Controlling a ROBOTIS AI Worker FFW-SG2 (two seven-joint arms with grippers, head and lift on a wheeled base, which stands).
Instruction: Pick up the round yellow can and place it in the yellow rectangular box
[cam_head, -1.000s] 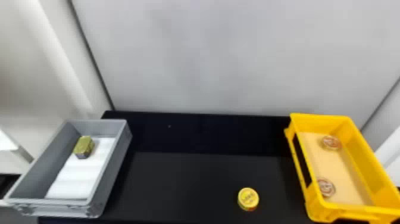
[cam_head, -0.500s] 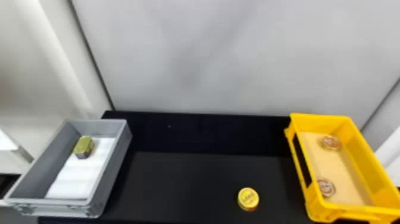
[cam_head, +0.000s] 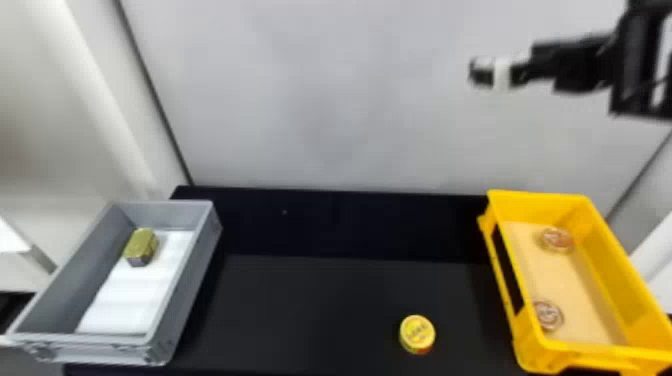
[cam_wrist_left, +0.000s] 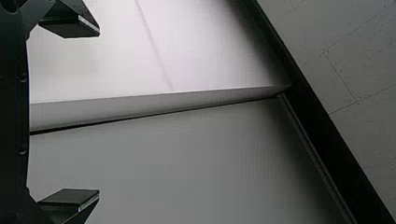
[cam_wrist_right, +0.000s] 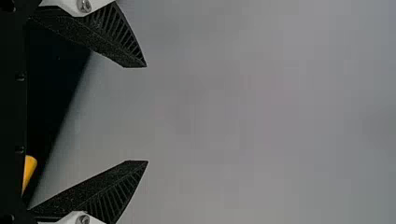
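The right gripper (cam_head: 481, 74) was over the far right part of the scene, in front of the pale wall (cam_head: 325, 100), with its arm coming in from the right edge. It was above the table's height and well apart from the can. In its own wrist view, the right gripper (cam_wrist_right: 147, 114) had its two ribbed black fingers spread wide, with nothing between them. The left gripper (cam_wrist_left: 99, 112) also had its fingers well apart and held nothing, facing pale panels (cam_wrist_left: 187, 154) in its wrist view.

The round yellow can (cam_head: 417, 333) sat on the black table (cam_head: 325, 300), right of the middle and towards the near edge. Its yellow lid faced up, and a bit of red showed low on its near side. It lay outside the yellow rectangular box (cam_head: 612, 272), to the left of that box's near part and apart from it.

The yellow box stood at the right of the table, its floor tan. Two round reddish-brown tins lay in it: one tin (cam_head: 556, 240) towards the far end, the other tin (cam_head: 548, 315) nearer, beside the left wall.

At the left stood a grey box (cam_head: 187, 300) with a white sheet (cam_head: 130, 300) on its floor. A gold block (cam_head: 141, 246) was in its far part
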